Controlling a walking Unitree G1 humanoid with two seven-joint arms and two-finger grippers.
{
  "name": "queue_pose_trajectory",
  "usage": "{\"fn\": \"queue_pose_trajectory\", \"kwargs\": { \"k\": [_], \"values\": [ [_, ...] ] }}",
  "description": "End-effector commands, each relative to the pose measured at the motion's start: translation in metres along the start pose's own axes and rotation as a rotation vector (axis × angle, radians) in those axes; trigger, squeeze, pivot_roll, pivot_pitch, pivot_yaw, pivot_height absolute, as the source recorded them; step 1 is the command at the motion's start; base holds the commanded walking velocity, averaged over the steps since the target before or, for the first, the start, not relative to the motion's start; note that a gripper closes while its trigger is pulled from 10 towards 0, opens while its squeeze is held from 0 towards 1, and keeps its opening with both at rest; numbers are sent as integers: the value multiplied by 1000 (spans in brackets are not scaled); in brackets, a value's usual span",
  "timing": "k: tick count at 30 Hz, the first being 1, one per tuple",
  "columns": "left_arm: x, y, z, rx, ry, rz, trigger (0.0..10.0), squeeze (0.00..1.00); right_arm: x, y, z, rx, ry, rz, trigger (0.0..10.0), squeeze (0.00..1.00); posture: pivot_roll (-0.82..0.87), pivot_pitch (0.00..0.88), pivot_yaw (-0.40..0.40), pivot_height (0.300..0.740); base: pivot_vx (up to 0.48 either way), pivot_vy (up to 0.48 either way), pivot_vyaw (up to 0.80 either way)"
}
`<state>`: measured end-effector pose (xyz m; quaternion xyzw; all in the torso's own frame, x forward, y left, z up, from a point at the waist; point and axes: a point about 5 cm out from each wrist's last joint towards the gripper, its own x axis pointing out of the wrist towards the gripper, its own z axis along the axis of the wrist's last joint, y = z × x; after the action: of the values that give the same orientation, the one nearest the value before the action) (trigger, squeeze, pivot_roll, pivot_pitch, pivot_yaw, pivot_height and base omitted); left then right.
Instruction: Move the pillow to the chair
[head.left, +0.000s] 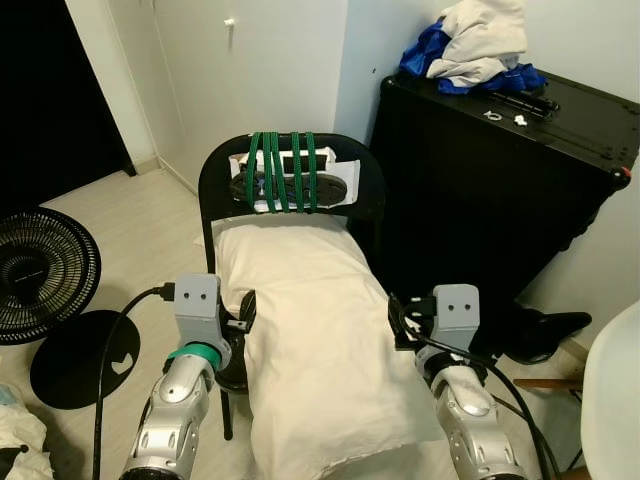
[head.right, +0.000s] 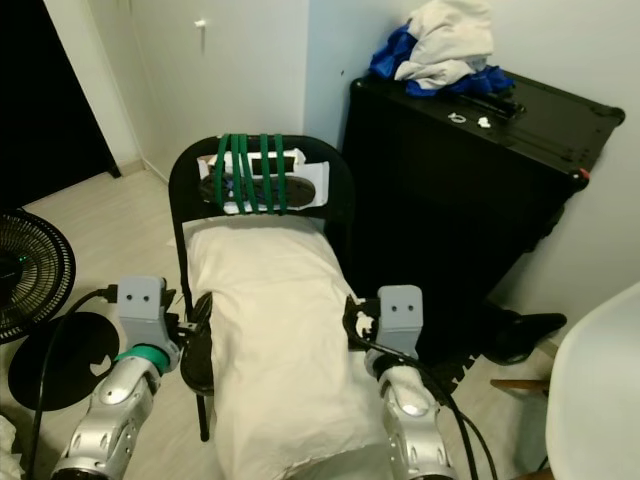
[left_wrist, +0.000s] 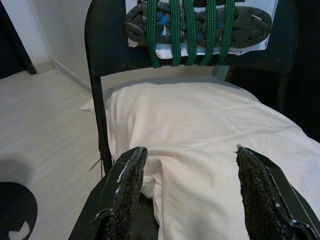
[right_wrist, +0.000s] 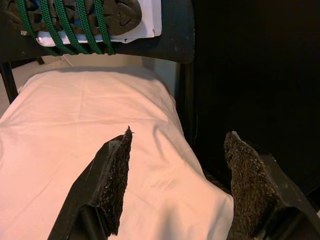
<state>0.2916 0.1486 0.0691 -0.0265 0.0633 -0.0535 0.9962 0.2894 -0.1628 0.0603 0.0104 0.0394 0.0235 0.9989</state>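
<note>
The pillow (head.left: 320, 340) lies lengthwise on the chair (head.left: 215, 180), its far end against the backrest, its near end overhanging the seat. The left gripper (left_wrist: 187, 187) and right gripper (right_wrist: 177, 182) flank it, one at each side, jaws spread wide, grasping nothing.

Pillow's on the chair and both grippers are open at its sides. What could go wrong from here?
The pillow overhangs the chair seat's front edge toward the robot, so it might slide off. Each of the left gripper and right gripper has a finger over the fabric, so withdrawing could snag and drag it.
</note>
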Motion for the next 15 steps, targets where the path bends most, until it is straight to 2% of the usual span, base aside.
{"fn": "queue_pose_trajectory", "kwargs": {
  "k": [1, 7, 15],
  "values": [
    [0, 0, -1, -2, 15, -10, 10000, 0, 0, 0, -2, 16, 4, -9, 10000, 0, 48, 0, 66, 740, 0, 0, 0],
    [2, -3, 1, -1, 14, -13, 10000, 0, 0, 1, -2, 1, 7, 16, 10000, 0, 48, 0, 61, 740, 0, 0, 0],
    [0, -4, -2, 0, 34, -19, 10000, 0, 3, 4, 1, -1, -2, 35, 10000, 0, 54, 0, 65, 740, 0, 0, 800]
  ]
}}
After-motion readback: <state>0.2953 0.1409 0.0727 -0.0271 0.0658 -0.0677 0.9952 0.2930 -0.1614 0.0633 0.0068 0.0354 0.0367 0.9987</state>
